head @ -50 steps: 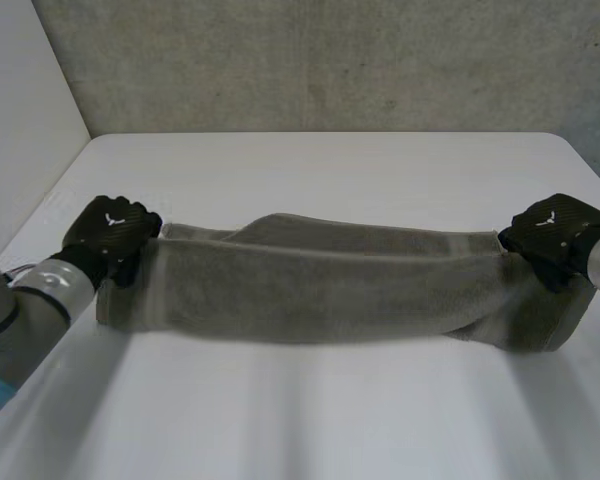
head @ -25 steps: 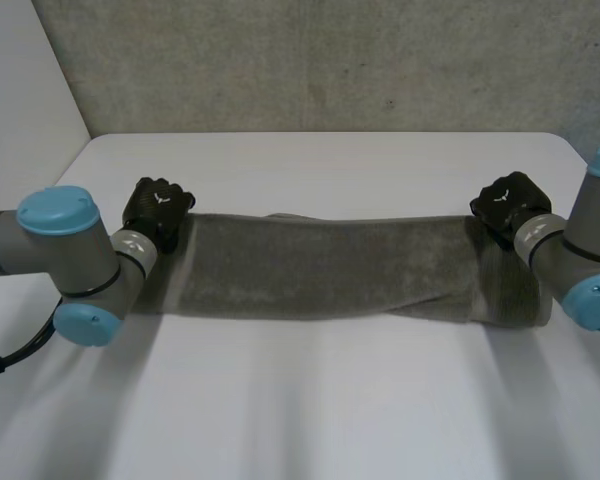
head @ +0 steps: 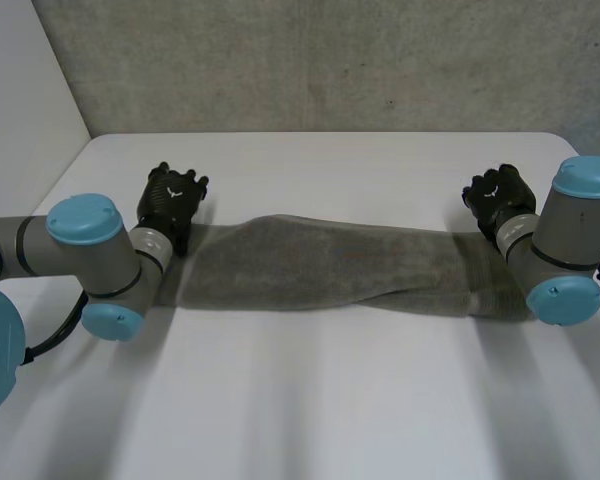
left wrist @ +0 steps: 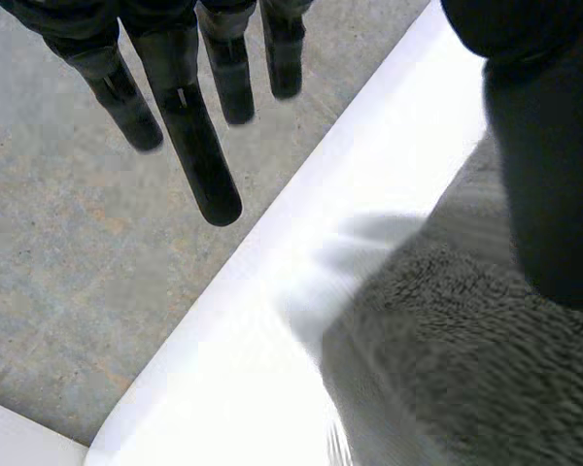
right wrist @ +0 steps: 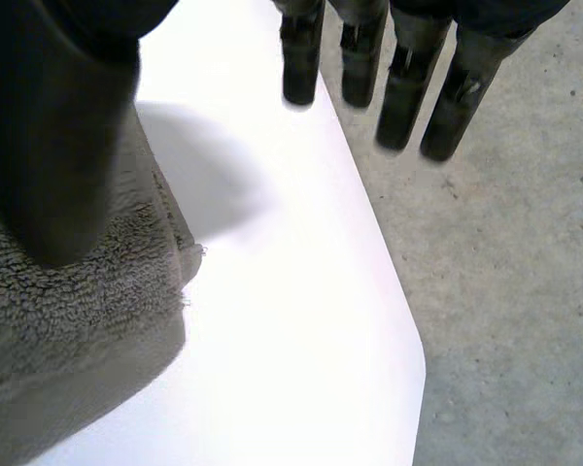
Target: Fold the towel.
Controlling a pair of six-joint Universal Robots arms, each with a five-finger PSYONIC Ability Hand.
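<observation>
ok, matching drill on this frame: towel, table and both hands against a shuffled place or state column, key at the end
Things:
1. towel
2. table
3. left hand
4. right hand

Place or state:
A. white, under everything else
B. open, at the towel's right end
C. grey-brown, lying as a long strip across the table
D. open, at the towel's left end

Pairs: 1-C, 2-A, 3-D, 4-B
</observation>
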